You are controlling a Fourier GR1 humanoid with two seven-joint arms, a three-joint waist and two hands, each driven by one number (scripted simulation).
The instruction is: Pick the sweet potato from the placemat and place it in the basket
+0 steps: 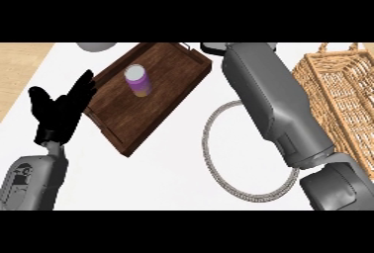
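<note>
We see no sweet potato on the placemat (pixel 219 174). Right hand (pixel 210 48) mostly cut off, grip untellable; left hand (pixel 58 106) spread, resting. Likely carrying: next, swing right over basket (pixel 337 94).

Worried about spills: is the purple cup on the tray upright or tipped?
Upright: the purple cup stands on the tray, round top up.

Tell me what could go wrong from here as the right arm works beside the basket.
1. The right forearm stretches over the placemat close to the basket; swinging sideways, it might knock the basket's wall.
2. No sweet potato shows, so whether it is held cannot be checked.
3. The upright cup on the tray stands near that arm and might tip.
</note>
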